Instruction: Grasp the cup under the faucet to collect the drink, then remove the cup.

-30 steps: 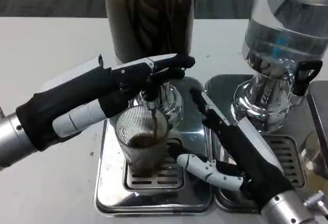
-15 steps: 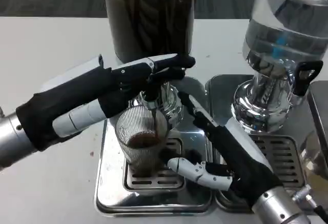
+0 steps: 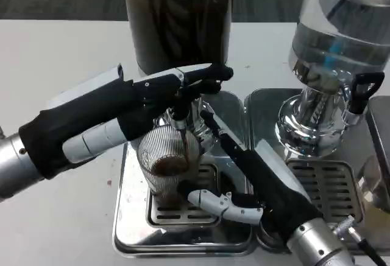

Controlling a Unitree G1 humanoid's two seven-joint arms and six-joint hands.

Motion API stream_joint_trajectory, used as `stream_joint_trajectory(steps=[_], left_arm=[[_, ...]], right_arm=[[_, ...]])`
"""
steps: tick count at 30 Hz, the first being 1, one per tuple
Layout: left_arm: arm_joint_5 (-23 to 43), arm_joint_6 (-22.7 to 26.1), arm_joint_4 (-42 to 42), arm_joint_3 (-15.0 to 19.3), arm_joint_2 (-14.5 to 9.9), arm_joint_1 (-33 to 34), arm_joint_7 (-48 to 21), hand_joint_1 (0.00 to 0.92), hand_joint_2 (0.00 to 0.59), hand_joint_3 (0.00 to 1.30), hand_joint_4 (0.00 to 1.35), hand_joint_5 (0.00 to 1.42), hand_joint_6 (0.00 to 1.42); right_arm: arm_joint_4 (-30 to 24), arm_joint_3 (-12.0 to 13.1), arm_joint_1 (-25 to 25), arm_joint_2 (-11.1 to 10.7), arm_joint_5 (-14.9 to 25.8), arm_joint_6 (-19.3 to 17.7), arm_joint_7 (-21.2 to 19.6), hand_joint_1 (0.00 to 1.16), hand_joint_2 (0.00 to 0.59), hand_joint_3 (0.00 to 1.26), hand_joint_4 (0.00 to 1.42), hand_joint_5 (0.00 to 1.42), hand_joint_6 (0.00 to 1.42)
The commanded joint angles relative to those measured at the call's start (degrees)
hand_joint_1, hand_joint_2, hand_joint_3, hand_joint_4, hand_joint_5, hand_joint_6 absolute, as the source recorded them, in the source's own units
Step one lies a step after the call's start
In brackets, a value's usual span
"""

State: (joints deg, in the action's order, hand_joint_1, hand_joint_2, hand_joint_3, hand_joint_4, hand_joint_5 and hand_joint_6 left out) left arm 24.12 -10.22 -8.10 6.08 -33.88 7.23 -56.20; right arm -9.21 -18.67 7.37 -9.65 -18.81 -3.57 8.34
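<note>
Clear ribbed cup (image 3: 169, 165) on the steel drip tray (image 3: 131, 217), directly under the faucet (image 3: 178, 119), partly filled with dark drink (a thin stream running in); left hand (image 3: 155, 98) laid over the faucet lever, fingers stretched across it, pressing rather than clasping; right hand (image 3: 247, 181) spread wide around the cup's right side, thumb at its base, grip unclear; dark dispenser (image 3: 177, 19) behind; water dispenser (image 3: 338, 53) to the right.

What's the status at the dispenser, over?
Left hand on the faucet, pouring. Right hand open beside the cup, not gripping. Cup partly filled on drip tray.
</note>
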Motion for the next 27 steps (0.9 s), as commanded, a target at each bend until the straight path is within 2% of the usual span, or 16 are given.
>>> stream_joint_trajectory(steps=[1, 10, 27], left_arm=[[0.4, 0.0, -2.1, -1.3, -0.6, -0.9, -1.7, 0.000, 0.066, 0.13, 0.02, 0.07, 0.01], [0.4, 0.3, -2.6, -1.2, -0.6, -1.2, -1.3, 0.000, 0.069, 0.13, 0.02, 0.07, 0.01], [0.0, -0.2, -2.2, -1.2, -0.5, -1.1, -0.9, 0.000, 0.067, 0.13, 0.02, 0.07, 0.01]], right_arm=[[1.3, -0.3, -1.2, 0.4, -0.4, -1.3, -0.9, 0.60, 0.202, 0.00, 0.00, 0.00, 0.02], [2.3, -0.7, -3.3, 1.2, 0.0, -1.6, -0.6, 0.60, 0.202, 0.00, 0.00, 0.00, 0.02], [5.1, -1.6, -5.7, 1.4, 0.7, -1.7, 0.0, 0.60, 0.202, 0.00, 0.00, 0.00, 0.02]])
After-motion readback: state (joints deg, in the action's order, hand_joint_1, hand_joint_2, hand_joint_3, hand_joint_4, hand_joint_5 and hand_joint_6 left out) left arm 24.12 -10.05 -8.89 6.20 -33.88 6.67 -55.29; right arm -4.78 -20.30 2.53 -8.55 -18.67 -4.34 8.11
